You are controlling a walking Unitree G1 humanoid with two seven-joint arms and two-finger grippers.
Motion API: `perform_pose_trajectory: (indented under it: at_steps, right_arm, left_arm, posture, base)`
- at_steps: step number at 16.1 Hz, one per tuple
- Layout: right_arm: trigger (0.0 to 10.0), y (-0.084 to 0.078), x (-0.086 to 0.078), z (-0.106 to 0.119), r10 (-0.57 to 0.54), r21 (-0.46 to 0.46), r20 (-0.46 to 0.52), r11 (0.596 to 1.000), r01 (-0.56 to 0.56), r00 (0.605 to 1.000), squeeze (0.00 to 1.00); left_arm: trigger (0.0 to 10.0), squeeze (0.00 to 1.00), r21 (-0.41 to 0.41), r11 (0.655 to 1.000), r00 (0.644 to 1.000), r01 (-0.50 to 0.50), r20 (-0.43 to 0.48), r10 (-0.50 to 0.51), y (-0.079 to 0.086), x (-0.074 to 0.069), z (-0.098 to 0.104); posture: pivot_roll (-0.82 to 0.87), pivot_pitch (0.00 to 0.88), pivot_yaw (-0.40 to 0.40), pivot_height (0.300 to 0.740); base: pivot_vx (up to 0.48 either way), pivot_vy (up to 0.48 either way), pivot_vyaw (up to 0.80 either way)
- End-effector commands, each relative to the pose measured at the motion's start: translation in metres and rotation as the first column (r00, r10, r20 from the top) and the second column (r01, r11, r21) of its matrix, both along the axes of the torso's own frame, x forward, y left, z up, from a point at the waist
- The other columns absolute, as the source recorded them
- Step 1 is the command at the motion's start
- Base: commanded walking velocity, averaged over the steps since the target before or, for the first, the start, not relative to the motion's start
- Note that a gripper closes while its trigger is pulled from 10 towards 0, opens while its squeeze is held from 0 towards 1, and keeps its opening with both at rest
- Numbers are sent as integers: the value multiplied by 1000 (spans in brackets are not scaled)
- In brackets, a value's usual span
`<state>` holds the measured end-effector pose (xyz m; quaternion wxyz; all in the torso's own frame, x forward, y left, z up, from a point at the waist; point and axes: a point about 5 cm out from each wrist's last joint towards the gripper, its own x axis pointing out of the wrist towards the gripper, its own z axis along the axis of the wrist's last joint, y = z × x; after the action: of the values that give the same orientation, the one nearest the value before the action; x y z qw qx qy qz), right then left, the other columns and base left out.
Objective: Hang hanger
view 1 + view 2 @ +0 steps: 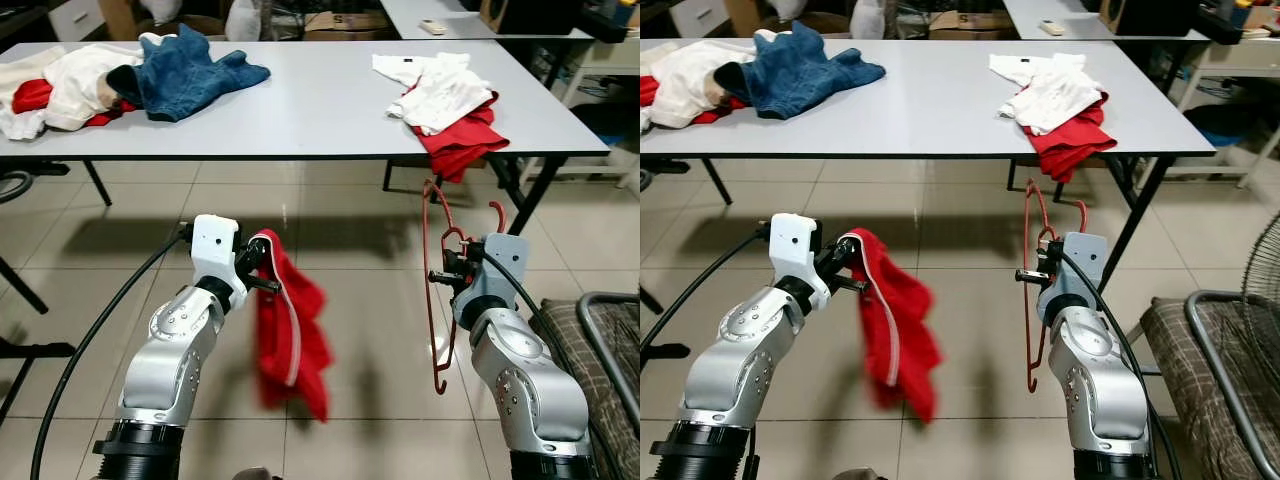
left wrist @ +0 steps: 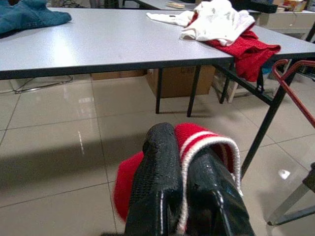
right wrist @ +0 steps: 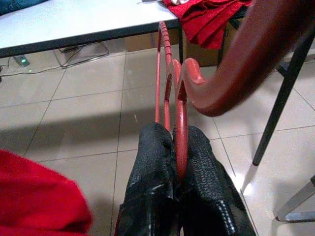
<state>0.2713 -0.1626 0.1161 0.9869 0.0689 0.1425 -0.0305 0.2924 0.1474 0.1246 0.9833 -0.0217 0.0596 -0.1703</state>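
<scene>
On the far worktop (image 1: 300, 110), white and red clothes (image 1: 60, 85) and a blue garment (image 1: 190, 70) are heaped at the left, and a white top over red cloth (image 1: 445, 100) is piled at the right edge. Nearer, above the tiled floor, a red garment (image 1: 290, 335) with white trim is pinched by the left hand (image 1: 262, 272) and hangs limp below it. To the right, the red hanger (image 1: 437, 290) is clamped between the pressed fingers of the right hand (image 1: 447, 278), held upright, one end of its shoulders near the worktop's front edge.
</scene>
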Motion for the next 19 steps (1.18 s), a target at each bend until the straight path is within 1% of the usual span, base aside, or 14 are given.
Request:
perform_pose_trajectory:
  at_steps: [1,3,5,9,14,19]
  right_arm:
    - [10000,-1,0,5,2,-13,24,1000,-2,1000,0]
    - [10000,0,0,5,5,-14,26,1000,-4,1000,0]
    - [10000,0,1,6,14,-15,33,1000,-14,999,0]
    - [10000,1,3,7,19,-9,37,1000,-19,999,0]
    - [10000,2,5,8,30,-11,42,999,-30,999,0]
    - [10000,1,6,8,35,-14,41,999,-35,999,0]
  left_arm:
    - [10000,0,-5,1000,999,22,37,-22,-3,1,8]
    - [10000,0,-8,1000,999,26,38,-25,-3,1,8]
    - [10000,0,-13,999,999,30,41,-30,-4,1,9]
    - [10000,0,-16,1000,999,25,44,-24,-2,2,10]
    - [10000,0,-20,1000,999,12,52,-11,1,2,11]
    - [10000,0,-20,1000,999,11,52,-10,-1,2,11]
  posture:
    - [-61,0,23,740]
    - [-62,0,22,740]
    - [-61,0,20,740]
    - [-58,0,14,740]
    - [-51,0,3,740]
    - [-55,0,3,740]
  base:
    - [0,0,0]
    - [0,0,0]
    - [268,0,0]
    - [323,0,-728]
    - [355,0,0]
    - [368,0,0]
